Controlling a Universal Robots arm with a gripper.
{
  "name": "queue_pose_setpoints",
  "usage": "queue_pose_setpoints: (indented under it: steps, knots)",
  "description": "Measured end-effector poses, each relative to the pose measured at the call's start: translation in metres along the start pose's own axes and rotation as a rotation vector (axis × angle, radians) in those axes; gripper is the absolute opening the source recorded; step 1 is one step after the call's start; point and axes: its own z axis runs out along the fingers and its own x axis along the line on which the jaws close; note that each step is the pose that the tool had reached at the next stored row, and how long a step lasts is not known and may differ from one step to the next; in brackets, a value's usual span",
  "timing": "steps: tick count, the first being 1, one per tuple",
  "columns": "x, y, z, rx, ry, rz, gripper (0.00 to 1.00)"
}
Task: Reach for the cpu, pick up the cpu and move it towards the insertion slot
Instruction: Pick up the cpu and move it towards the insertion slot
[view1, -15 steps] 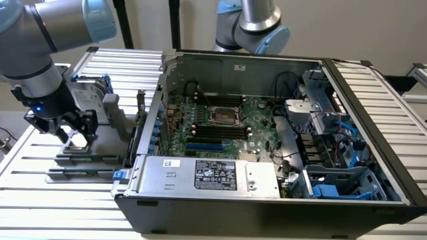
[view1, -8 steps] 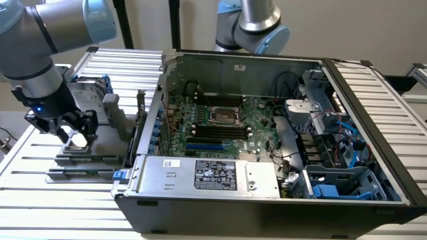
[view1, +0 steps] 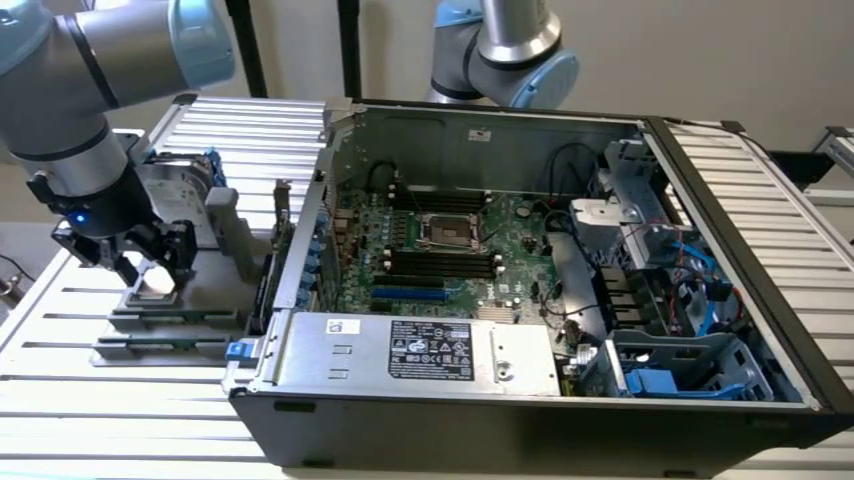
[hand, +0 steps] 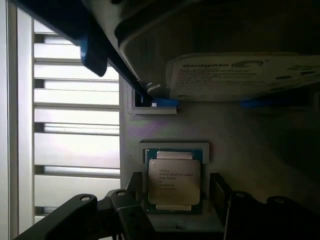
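The cpu (hand: 174, 181), a small square chip with a shiny metal top, lies flat in a grey holder (hand: 165, 130). My gripper (hand: 175, 186) is open and low over the chip. One dark finger (hand: 220, 195) stands at each side of it, with small gaps left. In the exterior view the gripper (view1: 154, 268) hangs over the cpu (view1: 156, 284) at the exterior view's left, outside the computer case. The insertion slot (view1: 447, 232), a square metal-framed socket, sits on the motherboard inside the case, well apart from the gripper.
An upright hard drive (view1: 180, 190) with blue rails stands just behind the cpu holder; its white label (hand: 240, 75) is close in the wrist view. The open case wall (view1: 287, 260) rises between the holder and the motherboard. A second arm (view1: 507, 50) hangs behind the case. Everything rests on a slatted table (view1: 80, 400).
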Motion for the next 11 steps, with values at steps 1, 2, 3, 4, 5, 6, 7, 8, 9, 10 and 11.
queue_pose_setpoints:
  steps: [1,2,3,4,5,6,7,8,9,10,11]
  knots:
    - [0.0001,0.0002,0.0002,0.0000,0.0018,0.000,0.65]
    - [0.0000,0.0004,0.0004,0.0000,0.0030,0.000,0.65]
    - [0.0000,0.0007,0.0006,0.0000,0.0035,0.000,0.65]
    - [0.0000,0.0010,0.0008,-0.0001,0.0040,0.000,0.65]
    - [0.0000,0.0013,0.0011,-0.0002,0.0045,0.000,0.65]
    - [0.0001,0.0017,0.0012,-0.0001,0.0052,0.001,0.65]
    - [0.0000,0.0021,0.0013,-0.0001,0.0058,0.001,0.65]
    - [0.0000,0.0025,0.0014,-0.0002,0.0064,0.001,0.65]
    - [0.0000,0.0028,0.0016,-0.0002,0.0068,0.000,0.65]
    - [0.0000,0.0031,0.0017,-0.0002,0.0072,0.001,0.65]
    - [0.0000,0.0032,0.0018,0.0000,0.0075,0.001,0.65]
